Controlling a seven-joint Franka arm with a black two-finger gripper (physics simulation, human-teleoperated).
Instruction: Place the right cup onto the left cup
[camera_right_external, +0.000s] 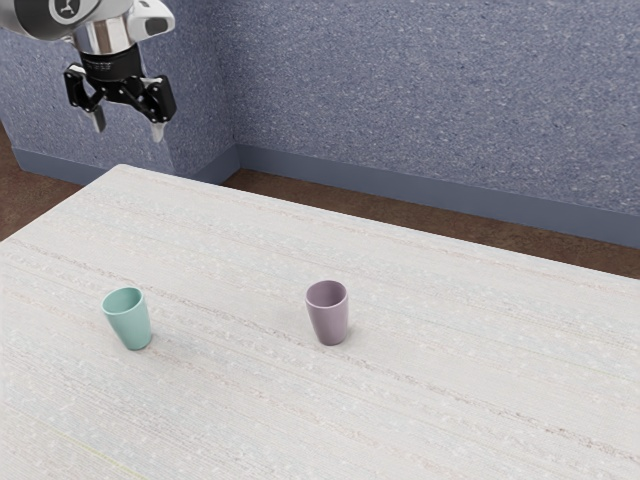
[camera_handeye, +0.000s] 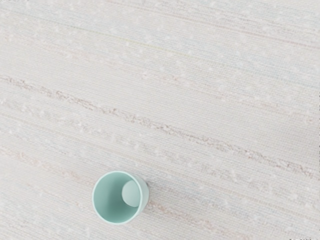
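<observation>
The arm (camera_right_external: 38, 18) is cut off above the end effector (camera_right_external: 127, 127), which is spread wide.

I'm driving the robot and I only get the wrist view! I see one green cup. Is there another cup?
Observer: Yes, a purple cup stands upright on the table.
Operator: Is my hand holding anything?
Observer: No, its two fingers are apart with nothing between them.
Operator: Are the cups touching?
Observer: No, there's bare table between the purple one and the green cup.
</observation>
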